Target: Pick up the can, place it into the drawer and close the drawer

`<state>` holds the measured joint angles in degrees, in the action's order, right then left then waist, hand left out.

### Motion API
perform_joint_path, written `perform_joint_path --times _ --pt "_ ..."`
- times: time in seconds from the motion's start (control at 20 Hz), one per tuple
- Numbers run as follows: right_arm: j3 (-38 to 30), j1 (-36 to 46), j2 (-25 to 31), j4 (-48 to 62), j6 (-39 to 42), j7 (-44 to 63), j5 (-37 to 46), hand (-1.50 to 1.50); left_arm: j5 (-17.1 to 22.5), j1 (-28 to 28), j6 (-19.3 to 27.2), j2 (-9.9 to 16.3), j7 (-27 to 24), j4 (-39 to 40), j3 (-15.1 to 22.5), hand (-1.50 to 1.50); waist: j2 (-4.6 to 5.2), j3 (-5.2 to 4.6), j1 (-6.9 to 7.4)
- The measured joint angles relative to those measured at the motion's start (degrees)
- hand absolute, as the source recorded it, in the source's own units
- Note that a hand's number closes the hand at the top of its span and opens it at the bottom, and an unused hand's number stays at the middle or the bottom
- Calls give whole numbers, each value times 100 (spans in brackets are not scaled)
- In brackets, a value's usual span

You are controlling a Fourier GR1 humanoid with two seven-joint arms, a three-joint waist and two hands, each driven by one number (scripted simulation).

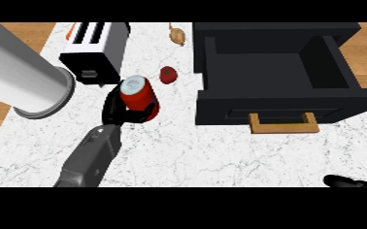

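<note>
Step in hand: the pick-up of the can, judged to be at the grasp stage. The drawer steps are not yet done.

The red can (137, 93) stands upright, silver top showing, on the white marbled desk (215, 150), left of centre. The left hand (117, 110) comes in from the near-left on its grey forearm and is wrapped about the can's lower body; its fingers (147, 112) are curled round the can on the near and left sides, clamped on it. Whether the can's base is touching the desk or just off it cannot be told from this view.

The black drawer (276, 60) lies to the right, pulled open, its interior dark and apparently unoccupied. Its wooden handle (284, 124) faces the near side.

The right hand (344, 181) shows only as a sliver at the near-right edge; the state of its fingers cannot be told.

Other items: a toaster (93, 48) at far left, a large grey cylinder (32, 80) at the left edge, a small red tomato-like item (168, 74) just right of the can, and a small tan item (177, 35) far beyond it.

Next move, as a judgement: raise the can, carry it right past the tomato-like item and over the drawer's left wall, then lower it inside.
</note>
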<state>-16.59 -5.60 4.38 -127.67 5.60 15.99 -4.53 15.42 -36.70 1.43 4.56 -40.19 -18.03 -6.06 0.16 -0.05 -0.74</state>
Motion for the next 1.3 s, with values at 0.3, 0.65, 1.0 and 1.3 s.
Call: perform_joint_path --times 0.3,0.65,1.0,1.3 --pt "-102 85 49 4 -57 25 19 -150 -73 -242 23 -63 698 -654 173 150 -22 6 52" --pt "-195 -10 84 -183 -46 113 -18 -150 -277 -557 511 -281 1776 -1853 556 150 -43 10 82" --pt "-288 85 188 -249 -48 316 -127 -150 -200 -1022 1119 -397 3262 -3133 1014 150 -44 7 71" --pt "-181 147 123 -156 -101 262 28 -150 -325 -1722 1520 -391 4255 -3633 1186 150 -30 7 47"
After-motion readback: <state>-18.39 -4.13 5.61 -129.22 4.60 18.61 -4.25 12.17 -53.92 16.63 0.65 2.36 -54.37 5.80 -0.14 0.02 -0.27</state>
